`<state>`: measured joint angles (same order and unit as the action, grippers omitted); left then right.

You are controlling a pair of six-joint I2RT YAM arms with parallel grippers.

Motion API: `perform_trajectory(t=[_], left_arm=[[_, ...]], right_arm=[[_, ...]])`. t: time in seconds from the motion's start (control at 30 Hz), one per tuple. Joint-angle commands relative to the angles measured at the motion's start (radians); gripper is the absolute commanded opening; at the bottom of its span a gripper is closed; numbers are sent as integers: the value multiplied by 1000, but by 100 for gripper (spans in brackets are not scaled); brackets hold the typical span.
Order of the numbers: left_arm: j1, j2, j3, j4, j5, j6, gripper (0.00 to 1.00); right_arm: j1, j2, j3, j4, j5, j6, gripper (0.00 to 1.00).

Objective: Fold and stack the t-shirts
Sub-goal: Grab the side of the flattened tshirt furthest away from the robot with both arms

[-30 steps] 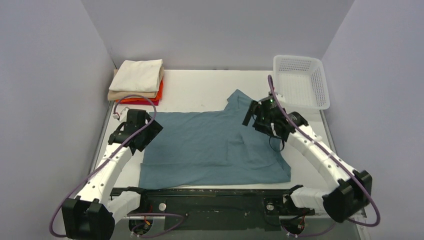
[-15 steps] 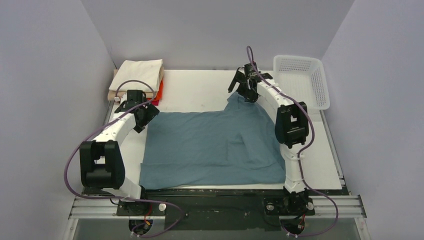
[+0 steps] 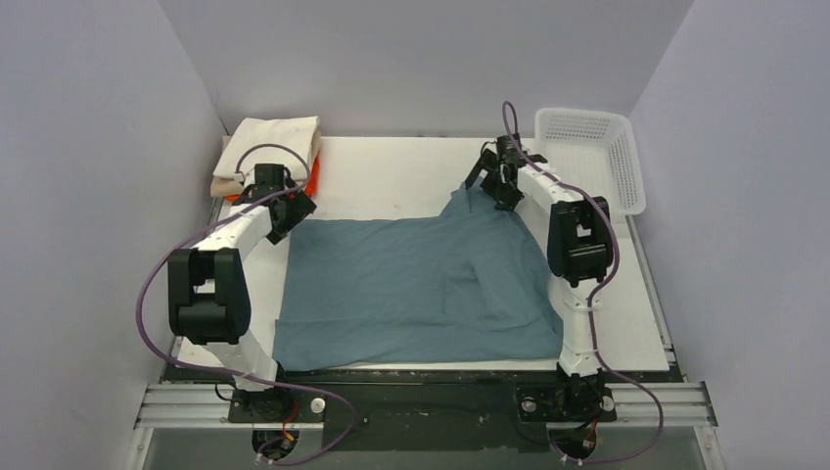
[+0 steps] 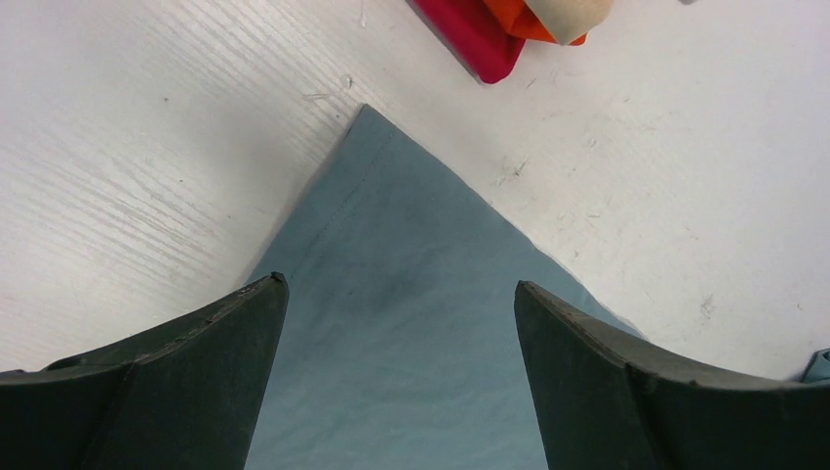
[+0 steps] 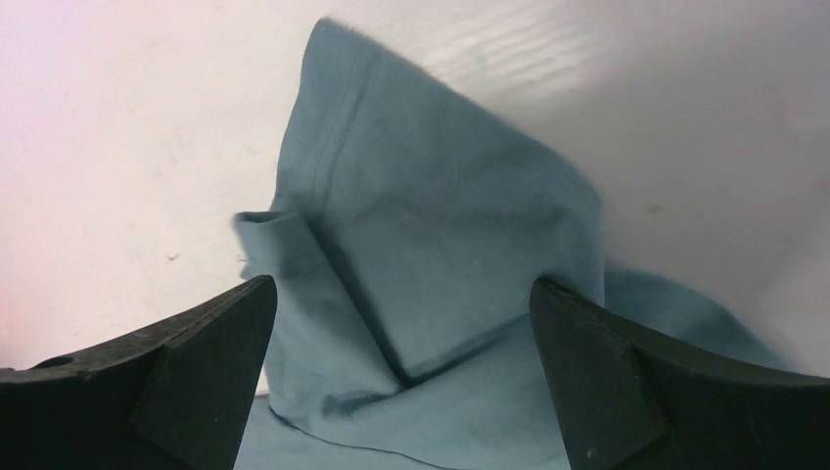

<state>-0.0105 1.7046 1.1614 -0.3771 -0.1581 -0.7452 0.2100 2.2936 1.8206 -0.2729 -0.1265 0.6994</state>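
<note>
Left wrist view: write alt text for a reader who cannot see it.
The left gripper, open, frames a corner of the teal-blue t-shirt lying flat on the white table. At the top edge, part of a folded stack shows: red, orange and cream shirts.

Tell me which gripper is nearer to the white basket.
Right. The right gripper hovers just left of the white basket, above the teal t-shirt at its far corner. The left gripper is on the opposite side, beside the folded shirt stack.
</note>
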Motion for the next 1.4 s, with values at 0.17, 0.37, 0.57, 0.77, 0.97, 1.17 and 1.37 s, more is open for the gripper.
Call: perform_trajectory(t=[0.17,0.37,0.57,0.77,0.97,1.17,1.37], left_arm=[[4,30,68,57,8,43,97],[4,129,197,-28,-41,92,97],[4,240,325,-63,-66,130,97],[0,332,421,-104,-68,160,92],[-2,331,363,-76,-72,154,89],[0,372,377,-79,-54,146,82],[6,409,384,-72,-2,129,78]], right_arm=[[-46,-121,-168,-54,212,-27,100],[-46,-94,0,-103,121,-132,99],[-46,-78,110,-123,149,-196,99],[-47,29,261,-173,230,-229,99],[-49,127,371,-183,315,-221,99],[-49,189,417,-180,369,-220,99],[-51,233,437,-195,277,-201,97]])
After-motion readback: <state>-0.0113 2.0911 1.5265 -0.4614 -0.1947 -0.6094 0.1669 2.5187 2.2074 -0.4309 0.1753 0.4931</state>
